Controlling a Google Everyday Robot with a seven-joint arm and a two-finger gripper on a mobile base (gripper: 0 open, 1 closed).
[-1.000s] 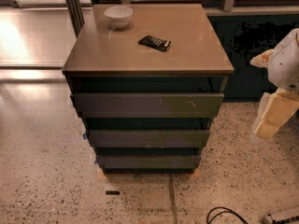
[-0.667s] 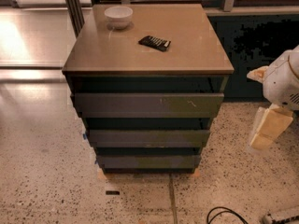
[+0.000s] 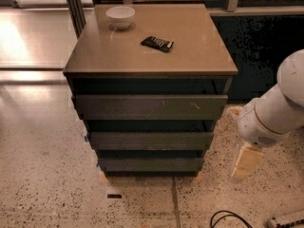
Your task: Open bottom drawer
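The cabinet has three dark drawer fronts stacked under a brown top (image 3: 190,51). The bottom drawer (image 3: 151,164) is the narrowest front, lowest, just above the floor, and looks closed. The top front (image 3: 149,107) has pale scratches; the middle one (image 3: 151,140) is plain. My white arm (image 3: 278,110) comes in from the right. My gripper (image 3: 245,162) hangs below it as a cream-coloured block, to the right of the cabinet at about the bottom drawer's height, apart from it.
A white bowl (image 3: 120,16) and a dark flat packet (image 3: 157,43) lie on the cabinet top. A black cable (image 3: 230,218) lies on the speckled floor at the lower right. A dark wall panel (image 3: 251,46) stands behind the arm.
My arm has swung down and left, toward the cabinet. The gripper has dropped from about middle-drawer height to bottom-drawer height. The drawers have not moved.
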